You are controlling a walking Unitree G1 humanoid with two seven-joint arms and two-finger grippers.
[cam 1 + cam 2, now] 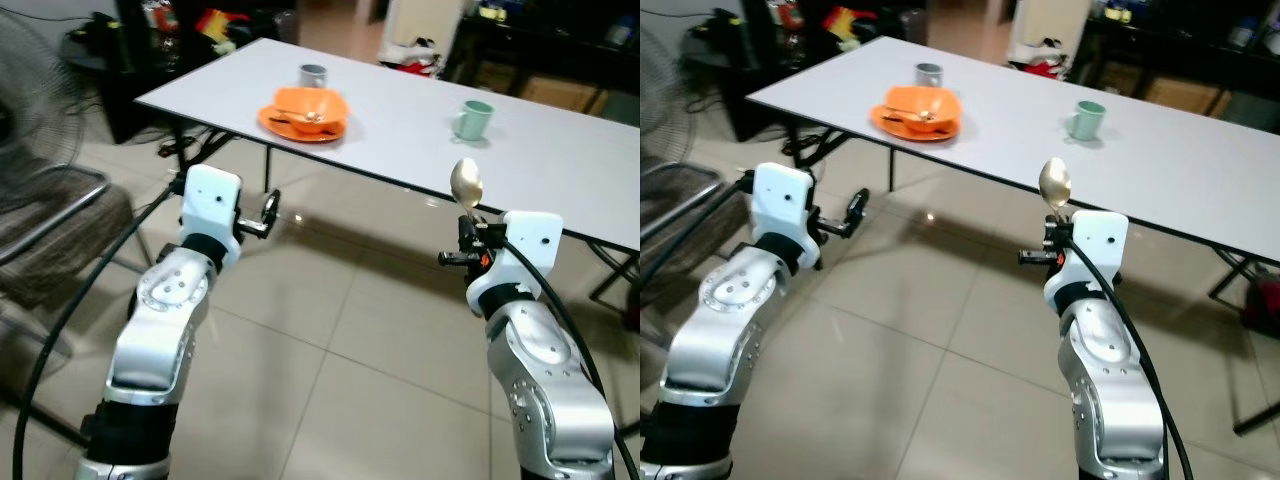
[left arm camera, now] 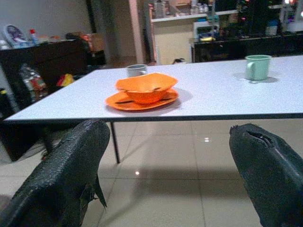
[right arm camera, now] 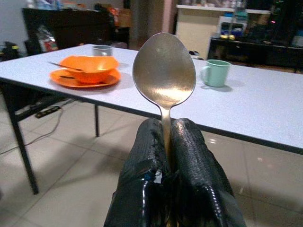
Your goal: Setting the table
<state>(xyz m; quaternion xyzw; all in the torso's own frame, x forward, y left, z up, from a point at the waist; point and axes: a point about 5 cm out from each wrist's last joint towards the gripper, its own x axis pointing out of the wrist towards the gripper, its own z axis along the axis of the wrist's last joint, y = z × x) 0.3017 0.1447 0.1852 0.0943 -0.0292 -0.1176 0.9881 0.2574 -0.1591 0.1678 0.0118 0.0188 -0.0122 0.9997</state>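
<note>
— What is the biggest thing in front of the robot?

— A long white table [image 1: 420, 130] on thin dark legs, standing on a pale tiled floor [image 1: 330, 350]. The robot faces its near edge from a little way back, both arms raised in front of it and short of the tabletop.

— And off to the side?

— On the robot's left there is a chair [image 1: 50, 240] with a metal frame, and behind it the round grille of a fan [image 1: 30, 90]. Dark cabinets [image 2: 42, 61] with clutter on them stand beyond the far side of the table.

— What sits on the table?

— An orange plate [image 1: 300, 125] with an orange bowl [image 1: 312, 104] resting on it, toward the table's left end. A utensil lies in the bowl. Just behind the bowl is a small grey cup [image 1: 312, 75]. Well apart from those, toward the right, stands a pale green mug [image 1: 472, 120].

— What are the grippers doing?

— The left gripper [image 1: 268, 214] is held out level above the floor, its two black fingers [image 2: 71, 175] spread wide with nothing between them; the plate and bowl show through the gap in the left wrist view.

— And the right one?

— The right gripper [image 3: 168, 142] has its fingers pressed together on the handle of a metal spoon [image 3: 164, 71]. The spoon stands upright, bowl end up, above the floor and just short of the table's near edge.
</note>
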